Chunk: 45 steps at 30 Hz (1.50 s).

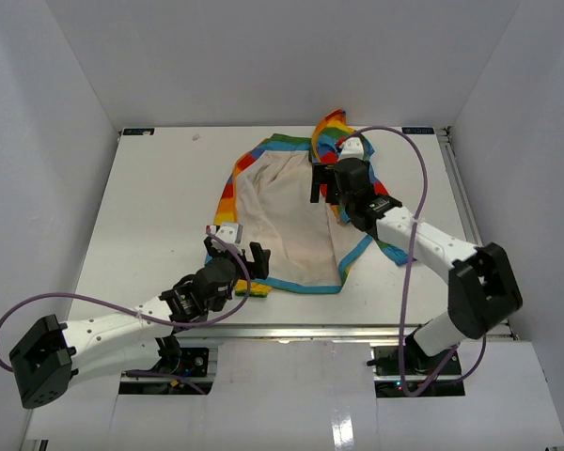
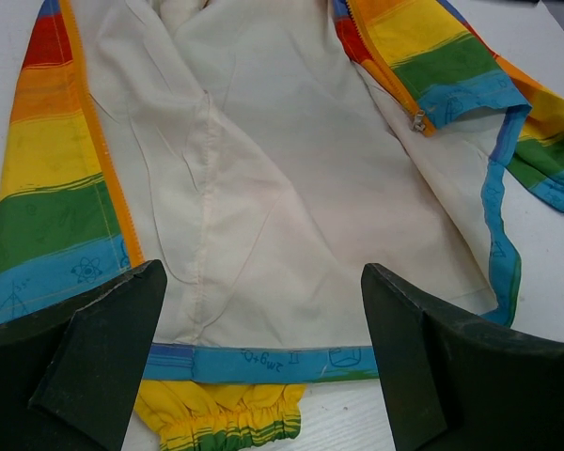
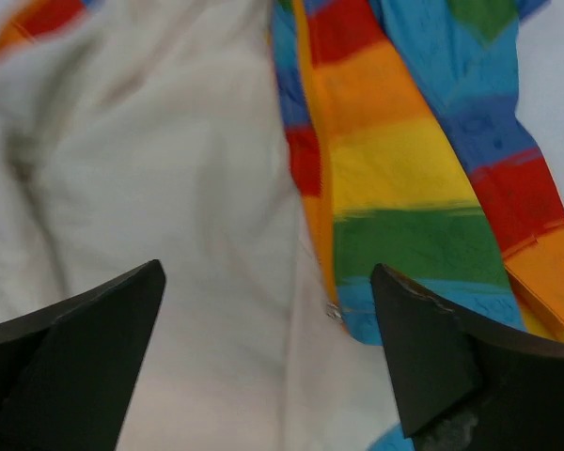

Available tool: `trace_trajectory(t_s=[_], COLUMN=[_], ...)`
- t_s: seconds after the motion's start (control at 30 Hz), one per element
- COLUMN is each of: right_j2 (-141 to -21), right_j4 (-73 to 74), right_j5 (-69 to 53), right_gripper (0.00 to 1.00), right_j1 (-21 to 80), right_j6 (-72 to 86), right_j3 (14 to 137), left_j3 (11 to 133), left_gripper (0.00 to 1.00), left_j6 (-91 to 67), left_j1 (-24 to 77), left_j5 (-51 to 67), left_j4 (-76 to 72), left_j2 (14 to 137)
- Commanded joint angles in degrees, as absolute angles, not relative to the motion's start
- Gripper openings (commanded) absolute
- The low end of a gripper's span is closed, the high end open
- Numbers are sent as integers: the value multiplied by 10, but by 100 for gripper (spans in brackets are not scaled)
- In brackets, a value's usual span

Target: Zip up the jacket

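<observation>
Top: jacket [image 1: 291, 225] lies open, lining up, mid-table [image 1: 150, 207]. Left gripper [image 1: 242, 246] spread at its hem, right gripper [image 1: 324, 185] spread over the right front edge.
Left wrist: jaws wide above blue hem trim [image 2: 263, 360], empty.
Right wrist: jaws wide over zipper slider [image 3: 332, 311], empty.

Bright, even, diffuse light; two views crisp, one wrist view soft.

From above, the white counter [image 1: 150, 225] and the walls [image 1: 263, 56] are lit evenly with no glare. Only faint, soft-edged shadows show around the jacket [image 1: 282, 221], and the far corners fade to light grey. The left wrist view is sharp: the seams, the zipper [image 2: 108, 178] and the small drawings printed on the hem [image 2: 263, 360] read clearly, while the dark jaws at the bottom edge are slightly soft. The right wrist view is blurred throughout: the stripes [image 3: 395, 169] have smeared borders, the lining [image 3: 169, 188] shows no weave, and the jaws are dark, nearly featureless shapes.
</observation>
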State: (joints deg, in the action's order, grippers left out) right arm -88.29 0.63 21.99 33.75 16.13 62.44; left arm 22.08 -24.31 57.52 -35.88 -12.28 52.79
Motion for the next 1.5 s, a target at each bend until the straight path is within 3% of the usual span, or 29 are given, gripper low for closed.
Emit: trace_trajectory(t_s=[0.0,0.23,0.67,0.73,0.8,1.17,1.47], right_j2=[-986,-1094,-1102,-1107,-1115,-1049,-941], right_j4=[47,88,120,134,156,212,173], right_j5=[197,228,183,173,170,141,-41], right_gripper=[82,61,33,17,8,8,8], right_j1=[295,262,261,261,262,263,283], right_j6=[133,96,90,89,86,71,142], right_j3=[699,743,755,762,777,808,681], left_j3=[228,234,233,233,233,210,190], left_gripper=[95,95,95,95,95,95,96], left_j6=[-249,-249,-254,-255,-255,-242,-259], left_j1=[575,575,575,575,575,575,566], left_j5=[-381,-363,-362,-361,-357,-293,-157], left_j4=[-117,-126,-123,-125,-127,-191,-239], left_j2=[544,542,549,551,554,568,544])
